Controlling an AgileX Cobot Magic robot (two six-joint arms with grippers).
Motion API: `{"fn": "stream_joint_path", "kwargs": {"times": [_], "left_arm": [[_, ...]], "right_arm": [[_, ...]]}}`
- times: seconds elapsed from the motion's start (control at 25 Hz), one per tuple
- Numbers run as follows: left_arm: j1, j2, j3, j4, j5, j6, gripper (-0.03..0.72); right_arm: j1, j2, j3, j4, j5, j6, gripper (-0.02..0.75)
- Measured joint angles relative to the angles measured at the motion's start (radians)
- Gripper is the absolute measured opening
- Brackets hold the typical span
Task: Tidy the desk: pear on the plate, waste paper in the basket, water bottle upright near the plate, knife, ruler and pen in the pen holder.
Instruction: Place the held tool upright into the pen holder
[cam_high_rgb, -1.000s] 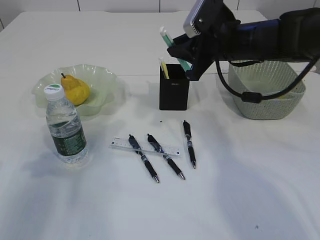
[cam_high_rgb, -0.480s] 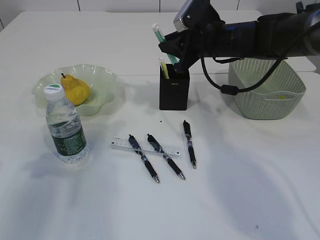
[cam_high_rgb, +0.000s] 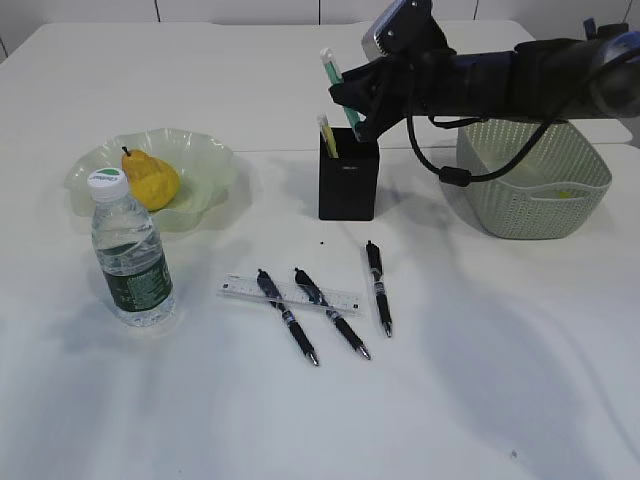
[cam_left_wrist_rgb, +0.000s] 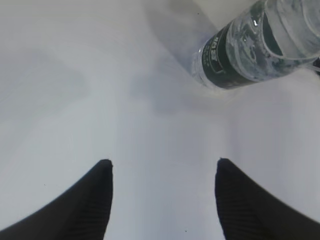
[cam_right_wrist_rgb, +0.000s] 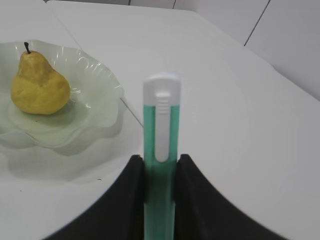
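My right gripper (cam_high_rgb: 360, 105) is shut on a green knife with a white cap (cam_high_rgb: 336, 88), held nearly upright, its lower end at the mouth of the black pen holder (cam_high_rgb: 348, 188). The right wrist view shows the knife (cam_right_wrist_rgb: 160, 125) clamped between the jaws (cam_right_wrist_rgb: 160, 161). A yellow item (cam_high_rgb: 327, 136) stands in the holder. A clear ruler (cam_high_rgb: 240, 288) and three black pens (cam_high_rgb: 288, 316) (cam_high_rgb: 332, 312) (cam_high_rgb: 378, 286) lie on the table in front. The pear (cam_high_rgb: 151, 180) sits on the green plate (cam_high_rgb: 208, 158). The water bottle (cam_high_rgb: 131, 250) stands upright beside it. My left gripper (cam_left_wrist_rgb: 162, 162) is open and empty.
A green woven basket (cam_high_rgb: 530, 208) stands at the right, under my right arm. The left wrist view shows the bottle (cam_left_wrist_rgb: 260, 45) ahead at the upper right over bare white table. The pear (cam_right_wrist_rgb: 39, 85) and plate (cam_right_wrist_rgb: 102, 97) show in the right wrist view.
My right gripper swung left with the green knife, then back slightly right, and now holds it more upright over the pen holder. Nothing else moved.
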Motion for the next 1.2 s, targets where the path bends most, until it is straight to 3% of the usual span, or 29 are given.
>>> {"fn": "stream_joint_path", "kwargs": {"times": [1.2], "left_arm": [[0.000,0.000,0.000,0.000,-0.011,0.000,0.456]], "right_arm": [[-0.013,0.135,-0.064,-0.002,0.023,0.014,0.146]]}}
